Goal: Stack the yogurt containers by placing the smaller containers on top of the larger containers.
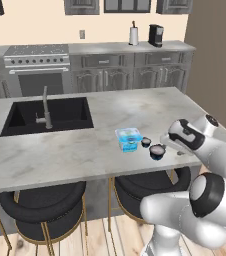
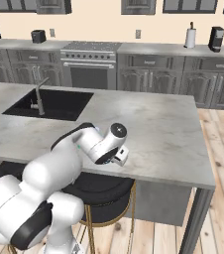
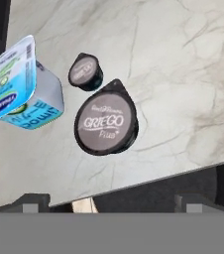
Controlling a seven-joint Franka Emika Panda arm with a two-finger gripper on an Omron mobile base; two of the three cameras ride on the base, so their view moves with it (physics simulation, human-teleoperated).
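A flat light-blue tub (image 1: 128,139) with a pale printed lid (image 3: 7,82) stands on the island counter near its front edge. Just right of it is the tiny dark cup (image 1: 146,142), seen from above in the hand view (image 3: 85,72). The bigger dark cup (image 1: 157,151) with a greyish "Griego" top (image 3: 105,124) stands right of that, closest to the counter edge. All three stand apart, none stacked. My gripper (image 3: 111,203) hovers beside the bigger cup, open with nothing between its fingers (image 3: 32,203). In the right base view my arm hides the containers.
A black sink (image 1: 47,116) with a faucet (image 1: 46,107) is set into the marble counter (image 1: 85,150) to the left. Two dark stools (image 1: 42,205) stand under the front edge. A stove (image 1: 36,70) and cabinets line the back wall.
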